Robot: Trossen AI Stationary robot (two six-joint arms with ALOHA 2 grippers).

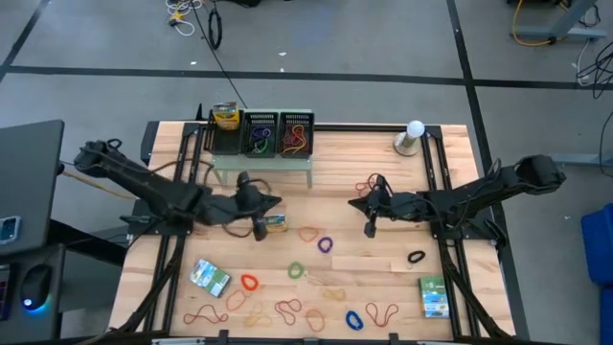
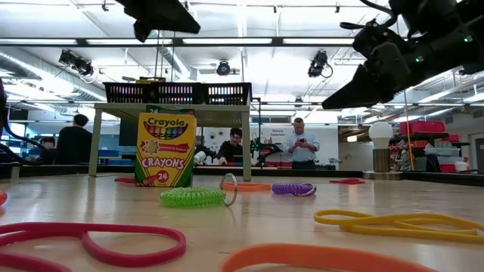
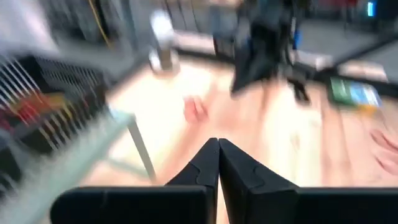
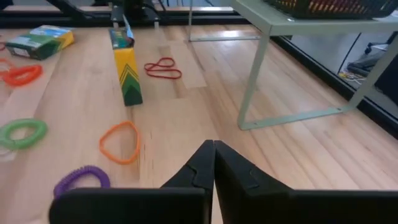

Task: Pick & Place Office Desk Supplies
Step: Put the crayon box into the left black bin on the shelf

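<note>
Rubber-band loops of many colours lie flat over the near half of the table, among them an orange one (image 4: 120, 142), a green coil (image 2: 193, 197) and a purple coil (image 4: 81, 180). A crayon box (image 2: 165, 149) stands upright on its end near the middle. Flat green-blue packets lie at the near left (image 1: 209, 278) and near right (image 1: 434, 297). My left gripper (image 3: 217, 155) hangs shut above the table just left of the crayon box (image 1: 273, 222), with nothing between its fingers. My right gripper (image 4: 213, 155) is shut too, right of centre, pointing toward the box, and shows nothing in it.
A pale-green shelf (image 1: 263, 165) stands at the far middle and carries black mesh trays (image 1: 278, 134) with bands in them. A light bulb on a base (image 1: 412, 136) stands at the far right. A red band (image 1: 367, 184) lies beside the right gripper. People stand in the room beyond the table.
</note>
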